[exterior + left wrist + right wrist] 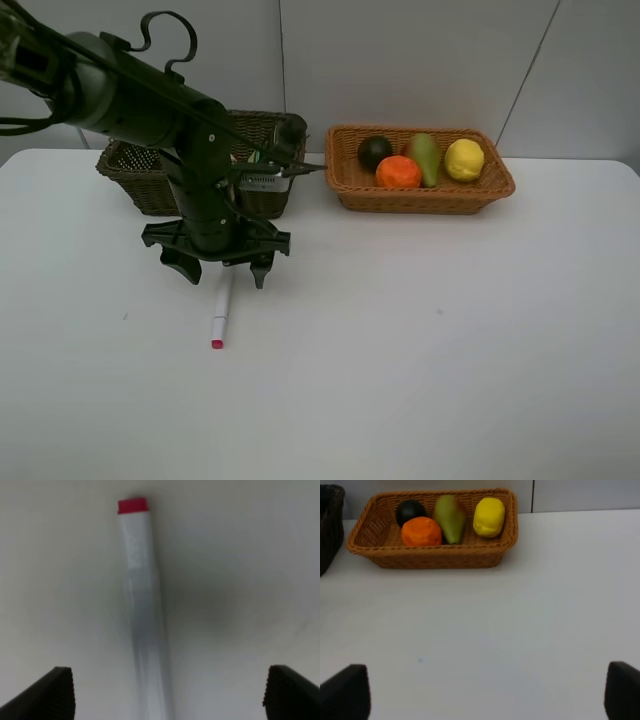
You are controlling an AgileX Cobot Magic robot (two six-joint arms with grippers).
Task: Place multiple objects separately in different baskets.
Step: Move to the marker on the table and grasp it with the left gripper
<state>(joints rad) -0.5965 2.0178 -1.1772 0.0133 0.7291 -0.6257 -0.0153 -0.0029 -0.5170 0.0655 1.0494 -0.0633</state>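
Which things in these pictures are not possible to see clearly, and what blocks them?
- Dark basket: exterior high view, its contents are hidden by the left arm.
- Marker: left wrist view, blurred; its near end is cut off by the picture's edge. In the exterior high view the left gripper covers its upper end.
- Right gripper: right wrist view, only the tips of its jaws show.

White marker [222, 306], pink-red cap; orange-tan basket [420, 192]; dark olive basket [150, 182].

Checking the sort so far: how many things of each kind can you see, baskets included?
Fruit: 4, orange, lemon, pear, dark green fruit
Markers: 1, marker
Baskets: 2, tan basket, dark basket
Total: 7
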